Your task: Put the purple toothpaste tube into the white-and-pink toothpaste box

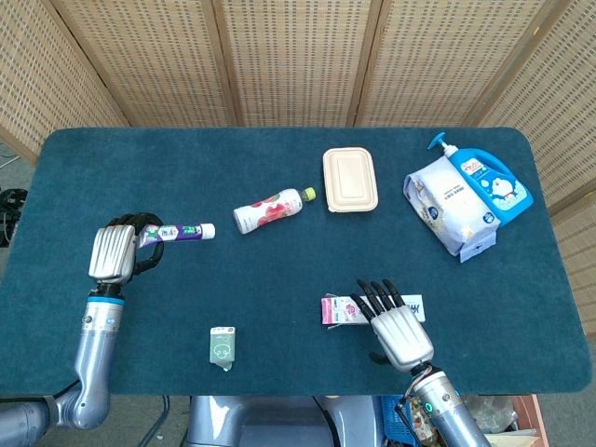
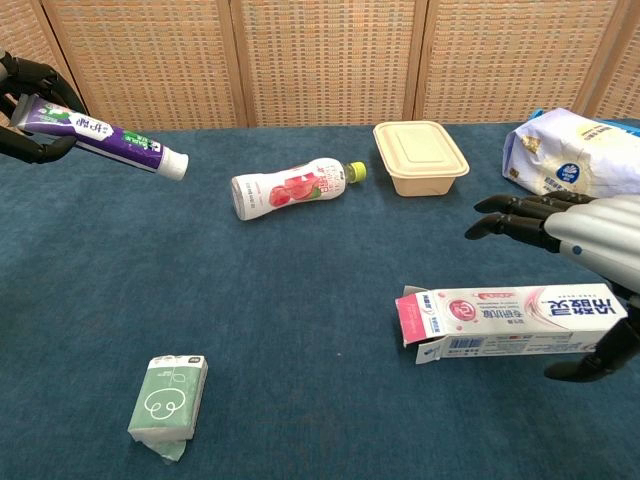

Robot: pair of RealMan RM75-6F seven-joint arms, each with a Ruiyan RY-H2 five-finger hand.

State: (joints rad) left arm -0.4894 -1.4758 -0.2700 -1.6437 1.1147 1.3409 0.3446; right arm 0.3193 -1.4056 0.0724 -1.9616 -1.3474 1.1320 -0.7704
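My left hand point(image 1: 119, 248) grips the tail of the purple toothpaste tube point(image 1: 182, 232) and holds it above the table at the left, its white cap pointing right. In the chest view the tube point(image 2: 100, 133) slants down from that hand point(image 2: 28, 108). The white-and-pink toothpaste box point(image 2: 510, 320) lies flat near the front right, and its left end flap stands open. My right hand point(image 2: 585, 240) hovers over the box's right end with its fingers stretched out above it and the thumb on the near side. In the head view the right hand point(image 1: 396, 328) covers part of the box point(image 1: 340, 310).
A pink-labelled drink bottle point(image 1: 270, 209) lies on its side mid-table. To its right stands a beige lidded container point(image 1: 350, 179). A white bag point(image 1: 447, 200) and a blue pump bottle point(image 1: 498, 182) sit at the back right. A green tissue pack point(image 1: 222, 345) lies at the front left.
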